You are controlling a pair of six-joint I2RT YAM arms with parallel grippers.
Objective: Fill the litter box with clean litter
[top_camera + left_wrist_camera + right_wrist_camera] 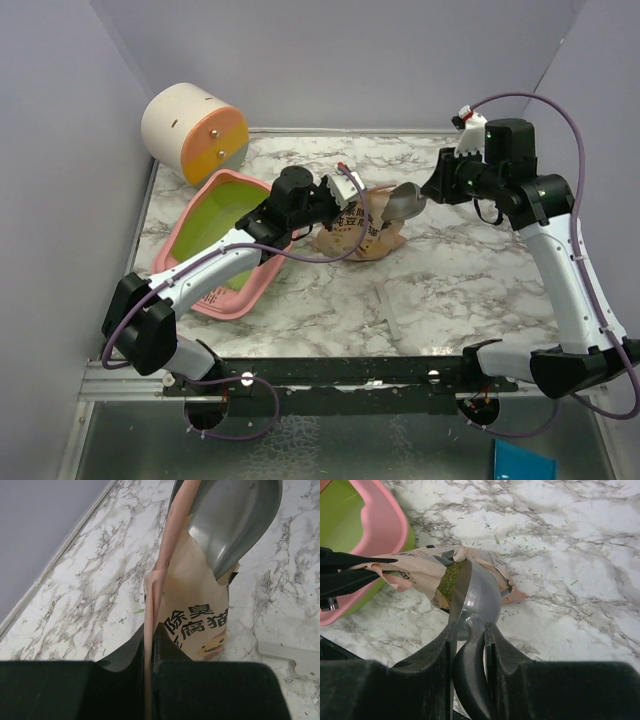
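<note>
The pink litter box with its lime-green bottom lies at the left of the marble table. Beside it lies the tan paper bag, its mouth facing the right arm. My left gripper is shut on the bag's torn rim and holds it up. My right gripper is shut on the dark handle of a grey metal scoop. The scoop's bowl is at the bag's mouth. Greenish clean litter shows inside the bag, behind the scoop's edge.
A cream-and-orange cylinder stands at the back left, behind the litter box. A pale flat strip lies on the table in front of the bag. Stray granules dot the marble. Purple walls close in the back and sides.
</note>
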